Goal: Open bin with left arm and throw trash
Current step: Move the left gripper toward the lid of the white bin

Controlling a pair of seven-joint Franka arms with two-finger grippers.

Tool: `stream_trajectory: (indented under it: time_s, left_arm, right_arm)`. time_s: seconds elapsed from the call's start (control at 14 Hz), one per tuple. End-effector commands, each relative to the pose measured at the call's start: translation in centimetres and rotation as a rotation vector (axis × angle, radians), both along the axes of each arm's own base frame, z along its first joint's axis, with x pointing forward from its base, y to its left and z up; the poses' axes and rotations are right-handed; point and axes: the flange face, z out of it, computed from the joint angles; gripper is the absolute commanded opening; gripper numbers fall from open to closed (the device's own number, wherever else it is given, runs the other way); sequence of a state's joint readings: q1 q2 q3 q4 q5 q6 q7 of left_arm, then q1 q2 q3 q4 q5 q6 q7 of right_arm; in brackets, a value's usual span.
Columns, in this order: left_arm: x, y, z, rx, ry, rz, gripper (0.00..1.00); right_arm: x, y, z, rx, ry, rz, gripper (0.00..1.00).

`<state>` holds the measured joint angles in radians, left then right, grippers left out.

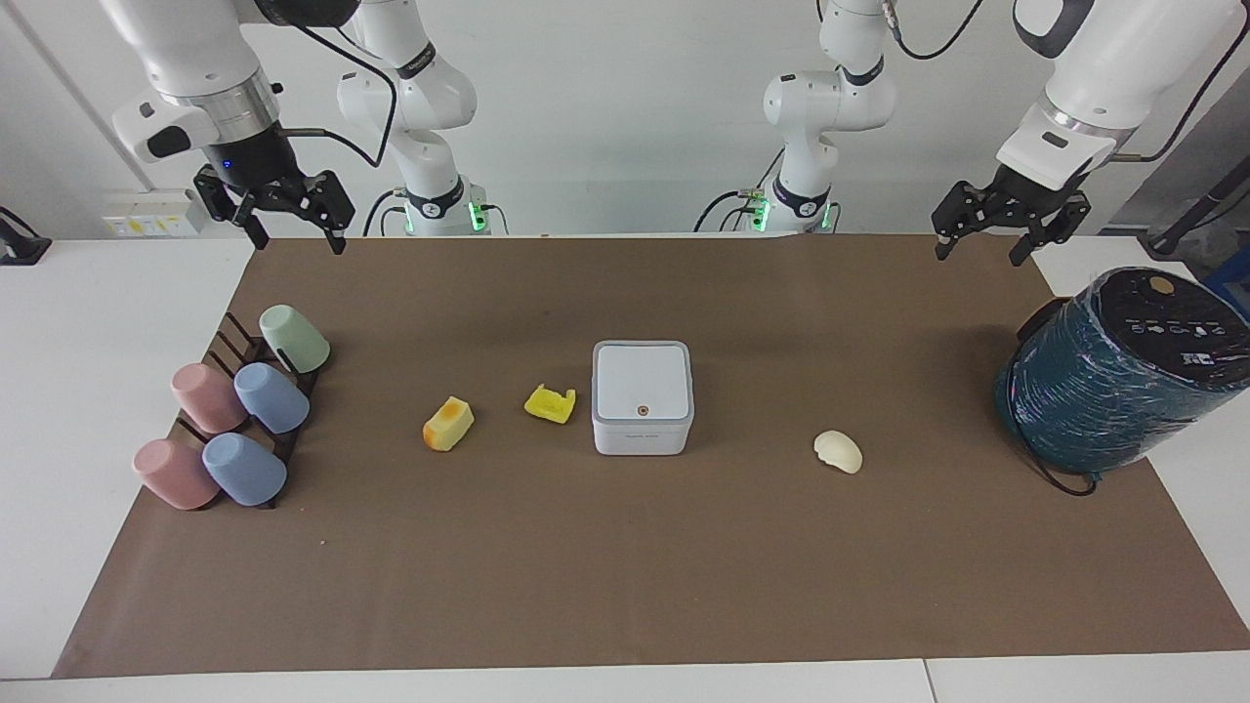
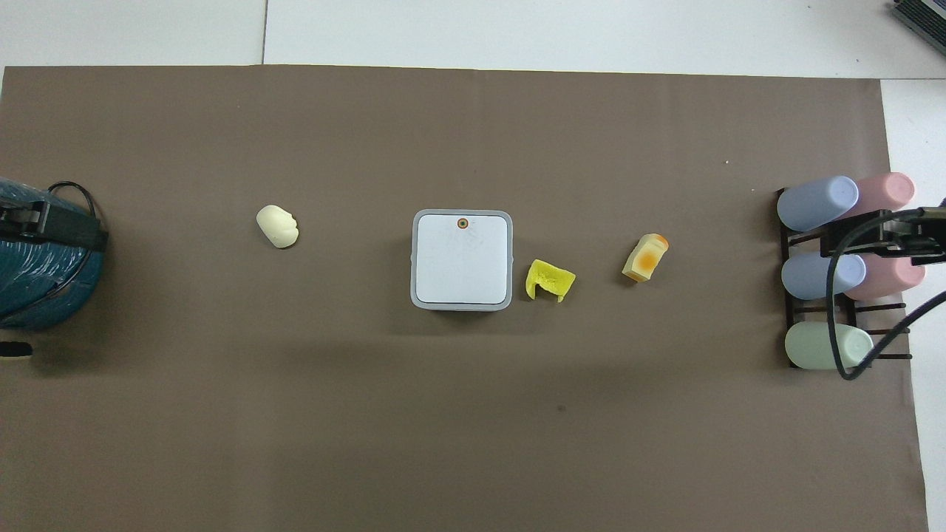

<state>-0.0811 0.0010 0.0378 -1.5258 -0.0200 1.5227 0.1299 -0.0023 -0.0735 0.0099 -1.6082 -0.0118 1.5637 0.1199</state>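
The white bin (image 1: 642, 395) stands mid-mat with its lid shut and its round brownish button (image 1: 642, 410) on the lid edge farther from the robots; it also shows in the overhead view (image 2: 462, 258). Toward the right arm's end lie the bright yellow notched piece (image 1: 550, 403) (image 2: 550, 279), close beside the bin, and the yellow-orange block (image 1: 448, 424) (image 2: 645, 258). The cream-white lump (image 1: 838, 451) (image 2: 277, 225) lies toward the left arm's end. My left gripper (image 1: 981, 249) hangs open and empty, raised at the mat's robot-side edge. My right gripper (image 1: 298, 237) hangs open and empty at the other corner.
A big teal wrapped cylinder (image 1: 1113, 381) (image 2: 37, 281) lies at the left arm's end of the mat. A dark rack with several pastel cups (image 1: 239, 410) (image 2: 842, 266) stands at the right arm's end. The brown mat (image 1: 625, 566) covers the table.
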Motion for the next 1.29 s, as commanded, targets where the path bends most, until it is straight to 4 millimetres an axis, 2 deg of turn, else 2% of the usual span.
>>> stream_trajectory:
  time_s: [0.0, 0.14, 0.36, 0.64, 0.71, 0.93, 1.21]
  left_arm:
    - [-0.8, 0.4, 0.2, 0.014, -0.014, 0.002, 1.00]
    - [-0.8, 0.4, 0.2, 0.014, -0.012, 0.001, 1.00]
    - [-0.6, -0.6, 0.3, 0.013, -0.029, -0.016, 1.00]
    - [-0.5, -3.3, 0.3, 0.000, -0.053, -0.059, 1.00]
    - [-0.3, -4.9, 0.4, -0.010, -0.083, -0.082, 1.00]
    - [-0.3, -11.6, 0.2, -0.043, -0.163, -0.181, 1.00]
    - [-0.8, -18.6, -3.6, -0.085, -0.200, -0.185, 1.00]
  right_arm:
    - [-0.2, -0.4, -0.2, 0.006, -0.005, 0.010, 1.00]
    - [-0.2, -0.3, -0.2, 0.006, -0.003, 0.010, 1.00]
    - [-0.2, -0.4, -0.2, 0.006, -0.003, 0.010, 1.00]
    - [-0.2, -0.5, -0.2, 0.006, -0.009, 0.007, 1.00]
    - [-0.2, -0.5, -0.2, 0.006, -0.009, 0.007, 1.00]
    - [-0.2, -0.4, -0.2, 0.006, -0.009, 0.008, 1.00]
    - [-0.2, -0.5, -0.2, 0.006, -0.009, 0.005, 1.00]
